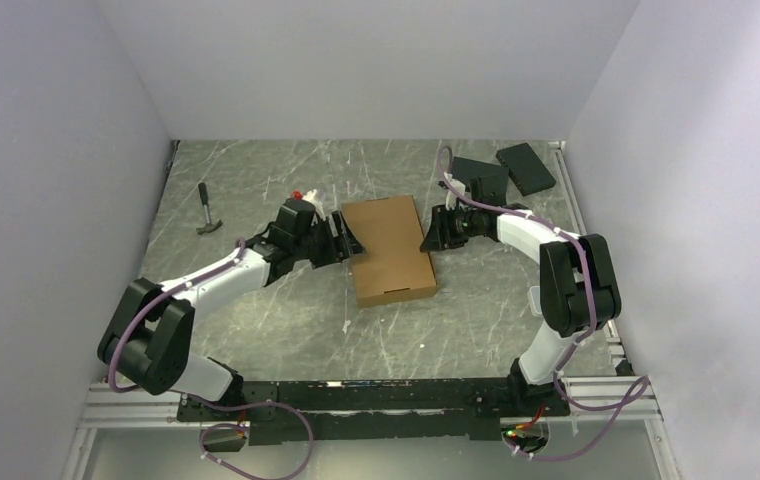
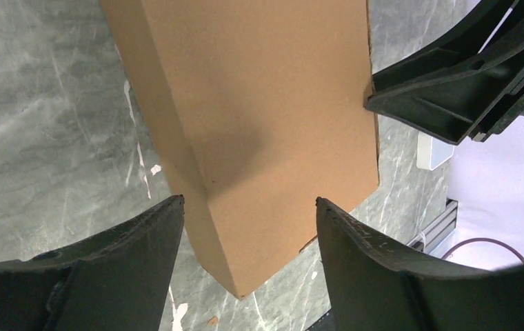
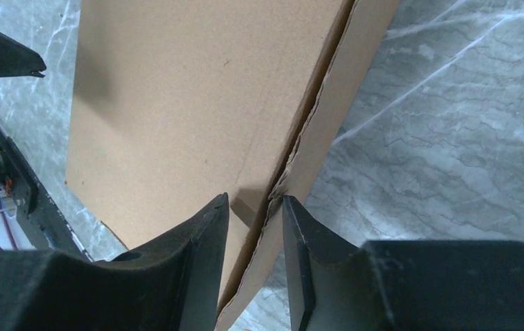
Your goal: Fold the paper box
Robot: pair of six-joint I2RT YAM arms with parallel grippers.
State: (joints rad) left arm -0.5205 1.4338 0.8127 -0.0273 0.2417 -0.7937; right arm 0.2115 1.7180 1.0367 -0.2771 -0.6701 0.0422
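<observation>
The paper box (image 1: 389, 250) is a plain brown cardboard mailer lying flat with its lid down in the middle of the table. My left gripper (image 1: 348, 240) is at its left edge. In the left wrist view it (image 2: 249, 207) is open, its jaws wide apart over a corner of the box (image 2: 266, 103), touching nothing. My right gripper (image 1: 430, 232) is at the box's right edge. In the right wrist view it (image 3: 254, 203) has its jaws nearly together, around the box's side wall (image 3: 314, 158) where the lid (image 3: 190, 103) meets it.
A hammer (image 1: 208, 210) lies at the far left. Two black flat slabs (image 1: 526, 167) (image 1: 481, 178) lie at the far right behind the right arm. A small red and white part (image 1: 304, 195) sits on the left wrist. White walls close in three sides.
</observation>
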